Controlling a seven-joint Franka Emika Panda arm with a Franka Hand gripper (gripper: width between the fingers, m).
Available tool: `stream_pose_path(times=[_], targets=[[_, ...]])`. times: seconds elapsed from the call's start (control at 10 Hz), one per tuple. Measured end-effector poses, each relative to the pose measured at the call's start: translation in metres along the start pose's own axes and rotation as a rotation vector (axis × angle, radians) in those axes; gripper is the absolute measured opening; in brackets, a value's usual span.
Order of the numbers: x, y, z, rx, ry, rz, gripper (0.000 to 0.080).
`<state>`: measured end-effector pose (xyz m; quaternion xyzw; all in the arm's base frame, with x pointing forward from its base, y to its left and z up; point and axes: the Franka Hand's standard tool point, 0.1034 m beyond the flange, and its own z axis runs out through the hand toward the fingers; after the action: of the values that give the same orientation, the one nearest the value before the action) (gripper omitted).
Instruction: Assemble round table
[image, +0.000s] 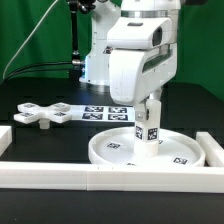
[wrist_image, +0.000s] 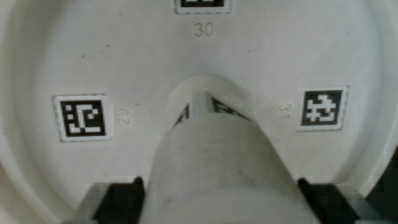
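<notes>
The claw (image: 150, 103) gripped the cylinder post (image: 149, 135) upright on the round disc (image: 105, 152); the cross piece (image: 38, 115) lay apart.

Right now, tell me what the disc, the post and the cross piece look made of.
Disc: seemingly rigid white plastic, matte, with a moulded rim and printed tags. Post, held in the pincer: same white plastic, smooth and even. Cross piece: likely the same plastic; too small to judge its finish.
</notes>
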<state>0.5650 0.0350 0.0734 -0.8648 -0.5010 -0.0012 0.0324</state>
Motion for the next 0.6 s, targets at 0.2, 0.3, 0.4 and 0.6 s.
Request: stream_pose_path(times=[0.2,0.3,0.4,0.6], targets=[[0.0,0.0,0.0,0.0,0.0,0.028,0.0404],[0.0,0.0001,0.0,0.0,0.0,0.059,0.0404],[0.0002,0.0002,0.0,0.0,0.005,0.168,0.0404],[0.001,0.0006,-0.0008,0.003,0.009,0.363,0.0404]])
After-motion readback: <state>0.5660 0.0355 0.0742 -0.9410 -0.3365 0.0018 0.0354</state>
